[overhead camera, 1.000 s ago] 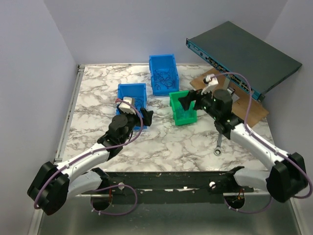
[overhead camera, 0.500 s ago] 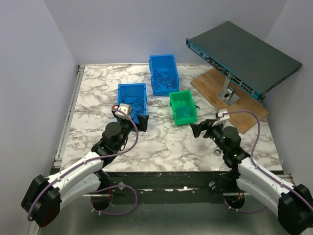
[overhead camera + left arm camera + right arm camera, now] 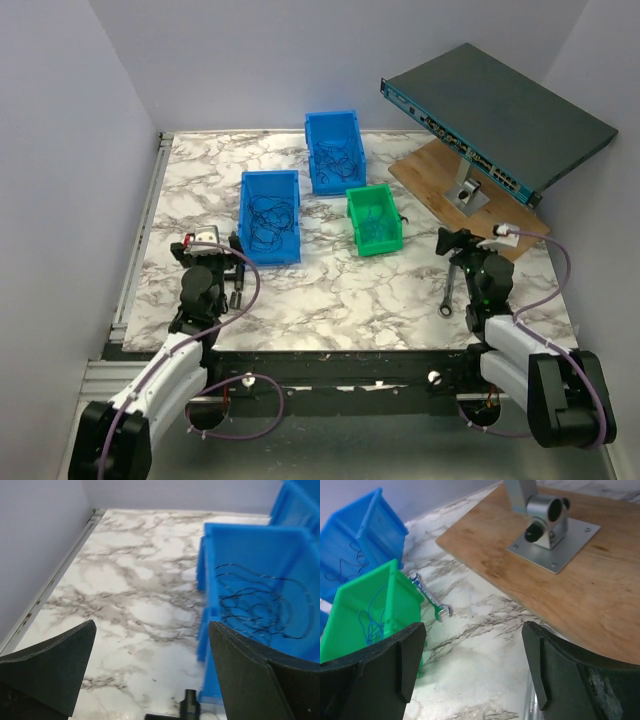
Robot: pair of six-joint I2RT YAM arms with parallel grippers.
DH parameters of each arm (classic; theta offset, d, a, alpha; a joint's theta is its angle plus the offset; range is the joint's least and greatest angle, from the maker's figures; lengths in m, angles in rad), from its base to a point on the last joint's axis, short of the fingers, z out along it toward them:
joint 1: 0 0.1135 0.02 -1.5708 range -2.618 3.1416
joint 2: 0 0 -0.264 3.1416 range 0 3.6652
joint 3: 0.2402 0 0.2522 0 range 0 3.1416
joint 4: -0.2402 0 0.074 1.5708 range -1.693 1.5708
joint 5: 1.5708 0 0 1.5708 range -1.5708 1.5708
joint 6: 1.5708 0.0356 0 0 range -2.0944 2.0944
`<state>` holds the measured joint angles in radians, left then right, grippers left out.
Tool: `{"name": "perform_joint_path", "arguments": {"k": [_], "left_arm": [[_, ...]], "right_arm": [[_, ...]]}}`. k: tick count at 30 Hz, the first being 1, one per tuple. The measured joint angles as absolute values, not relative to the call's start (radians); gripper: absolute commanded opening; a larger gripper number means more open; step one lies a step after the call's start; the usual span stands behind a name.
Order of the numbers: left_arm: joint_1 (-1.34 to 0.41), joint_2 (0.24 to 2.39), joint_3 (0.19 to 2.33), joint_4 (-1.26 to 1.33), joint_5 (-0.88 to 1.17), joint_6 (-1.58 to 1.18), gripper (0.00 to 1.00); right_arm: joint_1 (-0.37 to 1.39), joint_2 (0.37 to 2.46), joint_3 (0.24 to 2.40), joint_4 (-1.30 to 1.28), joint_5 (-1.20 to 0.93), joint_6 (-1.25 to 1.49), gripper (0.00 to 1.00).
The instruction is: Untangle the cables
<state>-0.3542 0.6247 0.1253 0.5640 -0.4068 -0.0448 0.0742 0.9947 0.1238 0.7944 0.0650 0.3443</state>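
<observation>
Thin black cables (image 3: 270, 212) lie tangled in the near blue bin (image 3: 246, 240); they also show in the left wrist view (image 3: 257, 605). More dark cables (image 3: 333, 155) lie in the far blue bin (image 3: 311, 150). A blue cable (image 3: 370, 620) lies in the green bin (image 3: 394, 222). My left gripper (image 3: 210, 250) is open and empty, low over the table left of the near blue bin (image 3: 205, 580). My right gripper (image 3: 458, 240) is open and empty, right of the green bin (image 3: 395, 610), by the wooden board.
A network switch (image 3: 495, 110) stands tilted on a metal stand (image 3: 545, 527) on a wooden board (image 3: 590, 590) at the back right. A small wrench (image 3: 431, 598) lies beside the green bin, another wrench (image 3: 447, 295) near my right arm. A small black object (image 3: 190, 707) lies under my left gripper.
Both arms have moved apart, out to the sides. My left gripper left the near blue bin, my right gripper left the green bin. Both came away empty.
</observation>
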Motion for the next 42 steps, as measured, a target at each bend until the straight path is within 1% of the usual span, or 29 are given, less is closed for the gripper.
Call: {"name": "perform_joint_path", "arguments": {"k": [1, 3, 5, 8, 9, 11, 15, 17, 18, 19, 21, 24, 25, 26, 30, 42], "left_arm": [[-0.304, 0.679, 0.116, 0.595, -0.403, -0.044, 0.98], [-0.245, 0.780, 0.115, 0.654, -0.400, -0.049, 0.98], [-0.207, 0.884, 0.115, 0.710, -0.400, -0.054, 0.99], [-0.175, 0.976, 0.115, 0.815, -0.387, -0.054, 0.95], [-0.169, 1.000, 0.119, 0.844, -0.384, -0.052, 0.94], [-0.156, 1.073, 0.141, 0.913, -0.373, -0.042, 0.95], [-0.135, 1.195, 0.164, 1.029, -0.349, -0.027, 0.92], [-0.123, 1.223, 0.186, 1.026, -0.332, -0.023, 0.92], [-0.115, 1.231, 0.198, 1.026, -0.315, -0.022, 0.94], [-0.106, 1.237, 0.209, 1.025, -0.297, -0.023, 0.98], [-0.088, 1.260, 0.218, 1.061, -0.257, -0.022, 0.98], [-0.058, 1.274, 0.222, 1.054, -0.171, -0.019, 0.94], [-0.051, 1.274, 0.222, 1.054, -0.133, -0.017, 0.98], [-0.049, 1.274, 0.222, 1.054, -0.119, -0.015, 0.99], [-0.046, 1.274, 0.222, 1.064, -0.053, -0.010, 0.99], [-0.046, 1.275, 0.223, 1.060, -0.075, -0.024, 0.99]], "right_arm": [[0.053, 1.001, 0.101, 0.838, 0.064, 0.355, 1.00], [0.032, 0.994, 0.075, 0.883, 0.059, 0.333, 1.00], [0.028, 0.959, 0.076, 0.870, 0.059, 0.288, 1.00], [0.025, 0.987, 0.079, 0.949, 0.064, 0.250, 1.00], [0.024, 1.045, 0.078, 1.018, 0.066, 0.236, 1.00], [0.024, 1.191, 0.078, 1.140, 0.069, 0.216, 1.00], [0.024, 1.517, 0.070, 1.373, 0.069, 0.197, 1.00], [0.024, 1.633, 0.067, 1.390, 0.065, 0.189, 1.00], [0.024, 1.645, 0.067, 1.386, 0.060, 0.184, 1.00], [0.024, 1.639, 0.071, 1.387, 0.055, 0.180, 1.00], [0.024, 1.629, 0.113, 1.394, 0.038, 0.169, 1.00], [0.024, 1.624, 0.210, 1.351, -0.011, 0.144, 1.00], [0.024, 1.625, 0.227, 1.352, -0.028, 0.137, 1.00], [0.024, 1.625, 0.233, 1.351, -0.041, 0.133, 1.00], [0.024, 1.624, 0.234, 1.329, -0.072, 0.119, 1.00], [0.024, 1.624, 0.242, 1.284, -0.042, 0.123, 1.00]]}}
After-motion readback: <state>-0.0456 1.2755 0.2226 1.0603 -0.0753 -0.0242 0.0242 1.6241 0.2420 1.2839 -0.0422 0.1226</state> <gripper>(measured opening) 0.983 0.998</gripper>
